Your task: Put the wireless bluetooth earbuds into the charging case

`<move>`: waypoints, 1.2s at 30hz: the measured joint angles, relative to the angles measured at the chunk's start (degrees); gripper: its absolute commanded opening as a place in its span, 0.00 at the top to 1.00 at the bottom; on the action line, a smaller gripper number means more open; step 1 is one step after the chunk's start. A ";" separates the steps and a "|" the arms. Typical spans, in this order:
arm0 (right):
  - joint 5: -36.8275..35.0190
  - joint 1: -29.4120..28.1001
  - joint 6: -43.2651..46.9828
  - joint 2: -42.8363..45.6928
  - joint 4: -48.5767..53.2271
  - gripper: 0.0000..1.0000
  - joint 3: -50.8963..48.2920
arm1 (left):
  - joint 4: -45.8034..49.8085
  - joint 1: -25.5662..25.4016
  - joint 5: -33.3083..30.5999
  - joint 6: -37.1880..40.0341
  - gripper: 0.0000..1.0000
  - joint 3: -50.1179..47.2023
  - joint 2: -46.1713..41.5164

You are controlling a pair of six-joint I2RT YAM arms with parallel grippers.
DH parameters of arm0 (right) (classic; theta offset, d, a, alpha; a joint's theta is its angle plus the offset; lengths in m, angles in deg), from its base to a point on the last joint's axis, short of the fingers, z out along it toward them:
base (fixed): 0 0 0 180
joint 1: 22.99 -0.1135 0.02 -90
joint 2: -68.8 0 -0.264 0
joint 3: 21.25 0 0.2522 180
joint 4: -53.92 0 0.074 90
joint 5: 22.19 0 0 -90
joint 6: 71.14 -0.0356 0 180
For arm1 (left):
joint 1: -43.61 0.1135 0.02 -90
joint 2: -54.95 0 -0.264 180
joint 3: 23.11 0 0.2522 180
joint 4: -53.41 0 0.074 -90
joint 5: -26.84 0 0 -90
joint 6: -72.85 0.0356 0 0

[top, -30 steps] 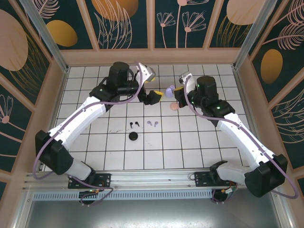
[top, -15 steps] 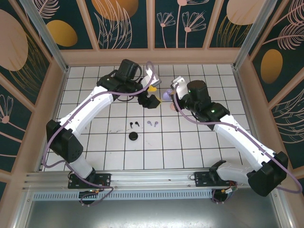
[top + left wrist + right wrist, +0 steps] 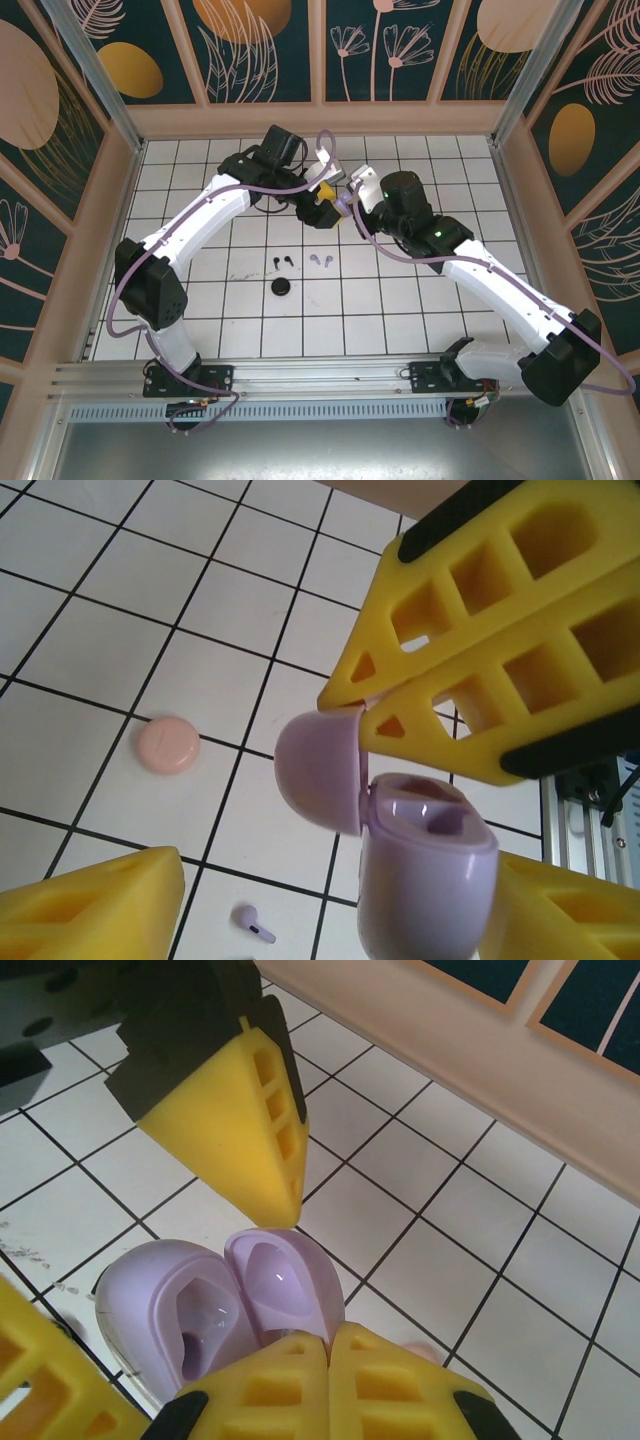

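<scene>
A lilac charging case [image 3: 425, 880] hangs open above the tiles, its lid [image 3: 318, 770] swung to the back. My right gripper [image 3: 330, 1335] is shut on the rim of that lid [image 3: 285, 1280], beside the empty case body [image 3: 185, 1325]. My left gripper [image 3: 340, 880] is open around the case: the body lies against its right finger and the other finger stands well off. In the top view the two grippers [image 3: 322, 197] [image 3: 347, 200] meet at the back middle. Lilac earbuds [image 3: 322, 260] and black earbuds [image 3: 280, 260] lie on the tiles; one lilac earbud [image 3: 253, 923] is below the case.
A shut black round case [image 3: 282, 288] lies in front of the black earbuds. A pale pink round case [image 3: 168, 745] rests on the tiles left of the lilac case. A wooden rim [image 3: 320, 118] closes the back, with walls on both sides.
Both arms have swung inward and met at the back middle. My left gripper has come around the lilac case and its jaws have narrowed. My right gripper stayed shut.
</scene>
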 measured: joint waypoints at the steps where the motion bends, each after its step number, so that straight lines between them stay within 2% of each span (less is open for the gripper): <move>1: -0.15 -0.09 0.00 -0.07 0.13 1.00 0.13 | 0.07 0.00 0.07 0.00 0.30 0.11 0.04; 13: -0.79 -0.57 0.00 -0.24 0.33 1.00 0.87 | 0.66 0.00 2.23 0.44 0.46 2.16 0.76; 19: -1.31 -0.57 0.00 -0.52 0.37 1.00 0.94 | 1.22 0.00 2.93 0.46 0.49 2.80 1.33; 27: -2.03 -0.57 0.00 -0.72 0.42 1.00 1.16 | 1.97 0.00 4.28 0.87 0.62 2.93 1.77; 30: -2.08 -0.57 0.00 -0.94 0.39 1.00 1.25 | 2.60 0.00 4.55 0.92 0.68 3.17 1.97; 36: -2.32 -0.57 0.00 -1.01 0.42 1.00 1.33 | 3.06 0.15 5.75 1.09 0.89 3.69 2.54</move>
